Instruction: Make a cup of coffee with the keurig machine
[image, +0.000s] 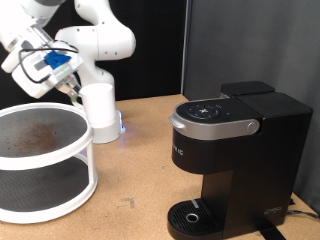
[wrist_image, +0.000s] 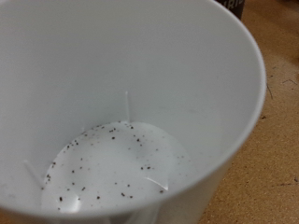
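Gripper (image: 78, 92) clamped on cup (image: 100, 112) rim, well left of keurig machine (image: 235, 160).

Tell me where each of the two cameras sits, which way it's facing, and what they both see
Exterior view: off the arm, facing across the table at the keurig machine, a white two-tier stand and the robot arm, whose gripper is at the cup.
Wrist view: on the hand, looking down into the cup, its bottom speckled dark; no fingers show.
Shared: the cup and the table.
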